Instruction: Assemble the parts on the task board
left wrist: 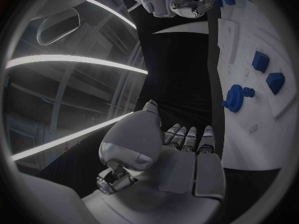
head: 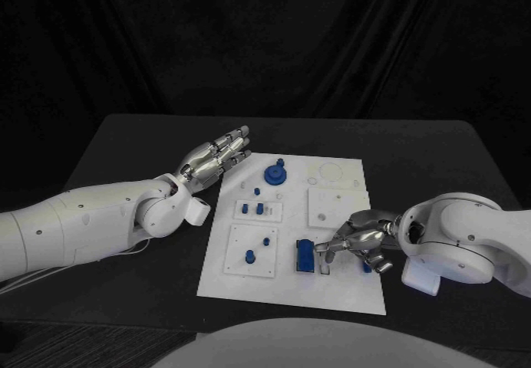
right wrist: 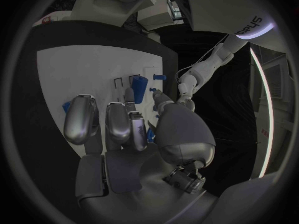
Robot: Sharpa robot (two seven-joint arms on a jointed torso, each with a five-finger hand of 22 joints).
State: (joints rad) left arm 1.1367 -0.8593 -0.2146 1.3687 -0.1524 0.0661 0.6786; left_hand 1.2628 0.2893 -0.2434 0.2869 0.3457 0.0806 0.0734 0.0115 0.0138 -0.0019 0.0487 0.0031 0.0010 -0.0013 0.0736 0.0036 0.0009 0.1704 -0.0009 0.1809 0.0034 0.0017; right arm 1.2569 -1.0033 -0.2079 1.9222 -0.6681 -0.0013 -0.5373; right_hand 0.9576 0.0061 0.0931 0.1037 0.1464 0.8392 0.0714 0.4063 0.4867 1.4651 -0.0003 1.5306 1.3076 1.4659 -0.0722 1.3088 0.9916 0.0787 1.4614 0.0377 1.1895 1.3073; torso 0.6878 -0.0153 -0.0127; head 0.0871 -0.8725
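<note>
The white task board [head: 332,291] lies in the middle of the black table. My right hand [head: 360,241] hovers over its right near part, fingers curled, beside a tall blue block [head: 305,255]. In the right wrist view a small blue part [right wrist: 150,134] on the board beyond shows between the thumb and the fingers of the right hand [right wrist: 134,134]. My left hand [head: 216,157] is open with straight fingers, off the board's far left corner, holding nothing. A blue gear [head: 275,175] stands on the board near it and also appears in the left wrist view as the gear [left wrist: 235,97].
Two small blue blocks [head: 252,208] and blue pegs [head: 250,257] stand in the board's left plates. Another small blue piece [head: 366,267] lies just under my right hand. Black table [head: 133,138] surrounds the board, with a dark curtain behind.
</note>
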